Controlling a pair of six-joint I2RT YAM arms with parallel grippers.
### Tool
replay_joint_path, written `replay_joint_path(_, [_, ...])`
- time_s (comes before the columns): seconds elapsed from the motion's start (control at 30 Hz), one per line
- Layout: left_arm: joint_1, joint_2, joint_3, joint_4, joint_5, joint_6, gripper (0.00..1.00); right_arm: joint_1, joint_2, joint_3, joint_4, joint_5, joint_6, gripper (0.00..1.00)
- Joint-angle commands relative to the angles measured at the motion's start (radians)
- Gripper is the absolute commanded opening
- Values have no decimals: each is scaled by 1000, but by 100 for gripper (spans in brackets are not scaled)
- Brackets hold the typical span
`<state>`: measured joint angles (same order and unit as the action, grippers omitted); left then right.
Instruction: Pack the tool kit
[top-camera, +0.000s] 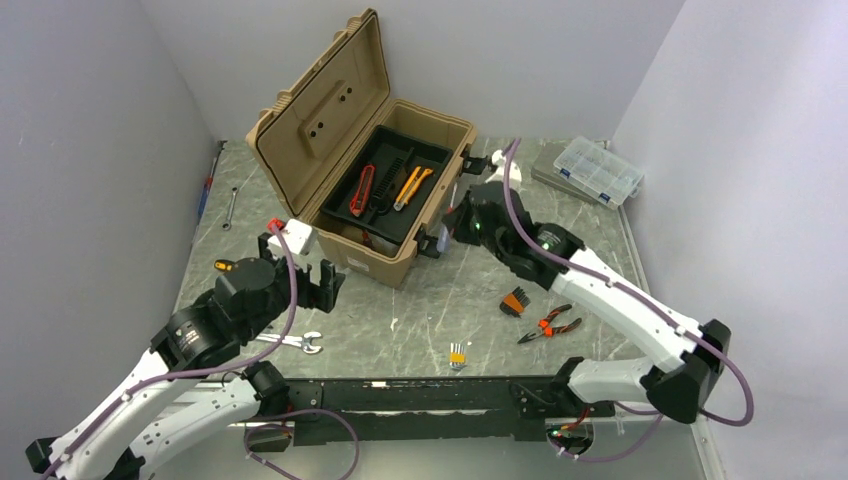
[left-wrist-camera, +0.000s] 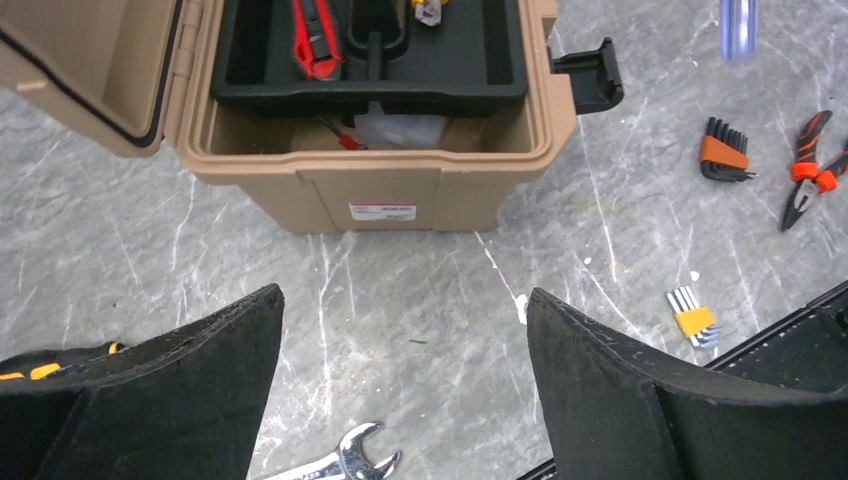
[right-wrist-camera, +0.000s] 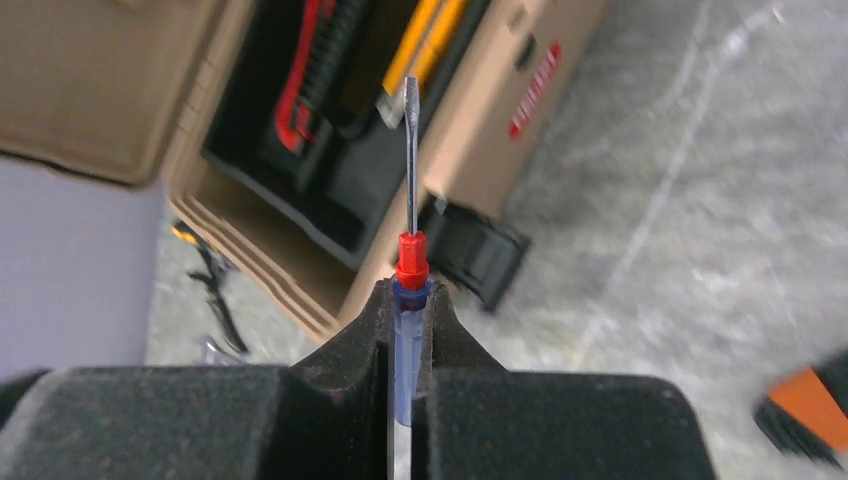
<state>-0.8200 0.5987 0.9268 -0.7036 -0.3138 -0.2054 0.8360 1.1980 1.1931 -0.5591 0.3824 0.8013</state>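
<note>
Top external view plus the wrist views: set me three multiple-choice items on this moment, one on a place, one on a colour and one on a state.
1. Where do the orange-handled pliers lie?
A. on the table, outside the toolbox
B. inside the toolbox
C. in the left tool

2. What colour is the collar of the screwdriver held in the right tool?
A. green
B. white
C. red

3. How does the toolbox lid stand?
A. shut and latched
B. open, tipped back
C. taken off, flat on the table

Key:
1 A: the pliers rest on bare table to the right of the box.
2 C: the right wrist view shows a red collar above a bluish handle.
3 B: the lid leans back and the tools inside the box show.
</note>
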Motion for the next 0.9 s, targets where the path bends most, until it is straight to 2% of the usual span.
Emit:
replay_joint_path(0.0, [-3, -39, -36, 18, -60, -30, 93, -68, 112, 106, 223, -80, -20, 0])
replay_joint_path(0.2, [-4, -59, -37, -48, -54, -25, 90, -133, 308, 241, 317, -197, -7, 0])
replay_joint_path(0.43, [-3, -73, -51, -49, -37, -29, 90, -165, 509, 389, 303, -270, 1, 0])
replay_joint_path(0.47, [-4, -71, -50, -50, -38, -29, 90, -167, 522, 393, 301, -278, 7, 2])
replay_joint_path(0.5, [-3, -66, -50, -51, -38, -27, 90, -172, 530, 396, 296, -276, 14, 8])
replay_joint_path(0.57, [-3, -59, -50, -50, -31, -23, 89, -178, 543, 407, 274, -278, 23, 27])
replay_joint_path(0.63, [-3, -50, -49, -48, -10, -17, 87, -186, 544, 407, 256, -285, 26, 39])
replay_joint_path(0.73, [-4, -31, -46, -34, 18, -13, 86, -198, 514, 378, 267, -309, 25, 44])
replay_joint_path(0.87, [-4, 8, -40, -19, 64, -12, 87, -212, 446, 336, 265, -332, -3, 43])
